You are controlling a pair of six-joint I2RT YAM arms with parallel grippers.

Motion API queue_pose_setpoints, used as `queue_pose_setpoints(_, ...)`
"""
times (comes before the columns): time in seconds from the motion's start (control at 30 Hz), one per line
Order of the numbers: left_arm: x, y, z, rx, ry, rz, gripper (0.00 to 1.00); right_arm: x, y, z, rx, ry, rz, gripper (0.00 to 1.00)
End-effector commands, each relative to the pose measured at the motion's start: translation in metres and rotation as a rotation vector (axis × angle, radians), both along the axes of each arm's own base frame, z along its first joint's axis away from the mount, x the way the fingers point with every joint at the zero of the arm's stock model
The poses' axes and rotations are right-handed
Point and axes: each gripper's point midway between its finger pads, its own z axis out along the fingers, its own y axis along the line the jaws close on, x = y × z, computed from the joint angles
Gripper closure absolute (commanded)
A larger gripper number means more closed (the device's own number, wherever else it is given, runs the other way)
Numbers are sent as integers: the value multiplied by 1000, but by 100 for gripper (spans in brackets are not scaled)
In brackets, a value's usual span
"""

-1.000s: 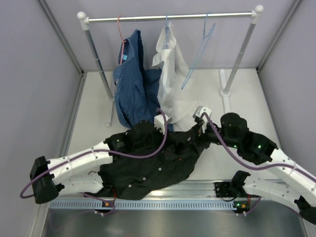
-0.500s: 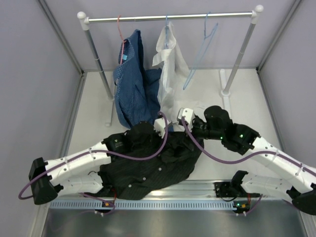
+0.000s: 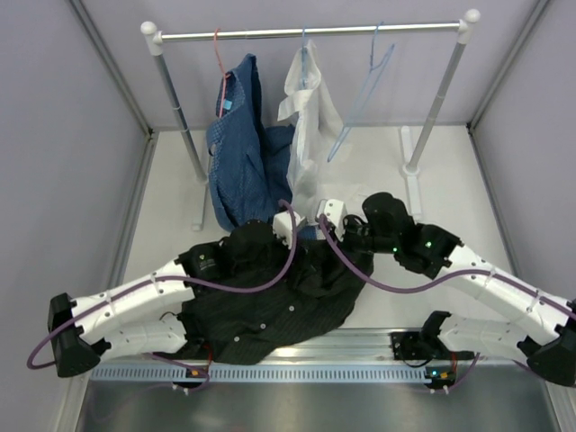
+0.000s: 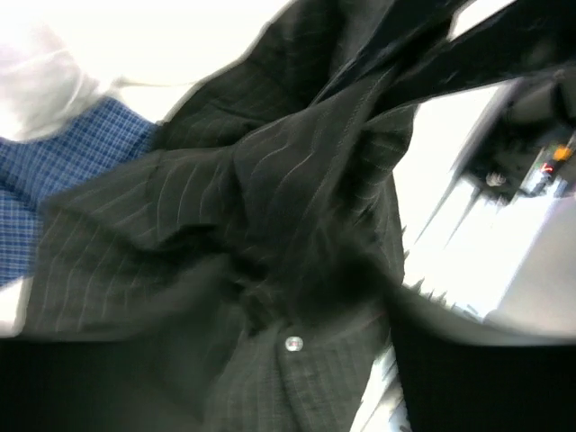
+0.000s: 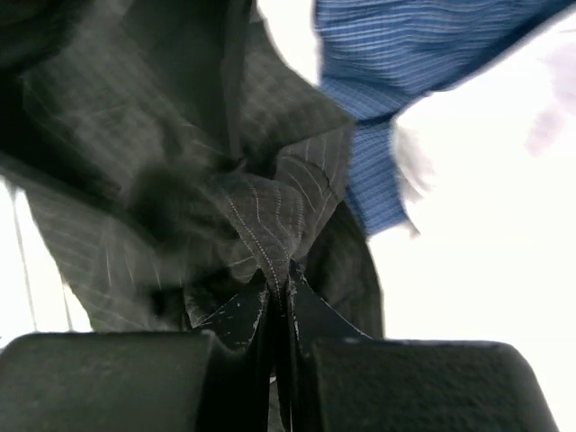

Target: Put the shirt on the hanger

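Left arm is seen reaching in from the near-left corner, its tool (image 3: 266, 241) set down over the upper left part of the shirt (image 3: 279, 310); the fingers are buried against dark cloth in the top view, but this tool is released. The shirt is spread in a crumpled heap on the table (image 3: 450, 207), just in front of the arm bases, with pale buttons showing along the placket. In the left wrist view only pinstriped folds and one button are filled in close up, with a corner of blue check cloth at the left edge. Behind the heap, a red-orange hanger (image 3: 219, 67) is hung on the rack rail (image 3: 306, 32), and the blue patterned shirt (image 3: 243, 153) is draped from it down to the table, its hem touching the black cloth. Just to the right, the white shirt (image 3: 310, 126) is hung on the same rail. The right tool (image 5: 279, 292) is clenched on a raised fold of the shirt at its upper right edge, the fingertips pressed together with pinstriped fabric pinched between them. Farther right, the hanger (image 3: 364, 90) is hung bare on the rail, tilted, well apart from the shirt.
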Motion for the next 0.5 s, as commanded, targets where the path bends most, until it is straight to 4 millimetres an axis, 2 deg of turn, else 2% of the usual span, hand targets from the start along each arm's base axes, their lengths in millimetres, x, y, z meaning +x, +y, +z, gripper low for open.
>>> queue_pose_setpoints(0.0,22,13,37,-41,-82,143,9,19,-9,45,131,-150,-116,100)
queue_pose_setpoints(0.03,24,15,41,-47,-90,162,2,19,-15,56,169,-161,-158,100)
queue_pose_setpoints(0.17,30,15,74,-135,-106,220,2,34,-37,68,198,-148,-354,100)
queue_pose_setpoints(0.2,30,13,81,-163,-106,226,2,36,-40,68,188,-135,-389,100)
queue_pose_setpoints(0.23,29,8,84,-176,-107,211,2,36,-41,55,149,-79,-412,100)
queue_pose_setpoints(0.3,27,-2,95,-221,-133,197,2,39,-43,57,127,-49,-456,100)
queue_pose_setpoints(0.33,24,-6,97,-225,-150,199,2,42,-41,49,108,-12,-487,100)
queue_pose_setpoints(0.47,24,-20,97,-233,-176,244,5,44,-44,50,120,37,-562,100)
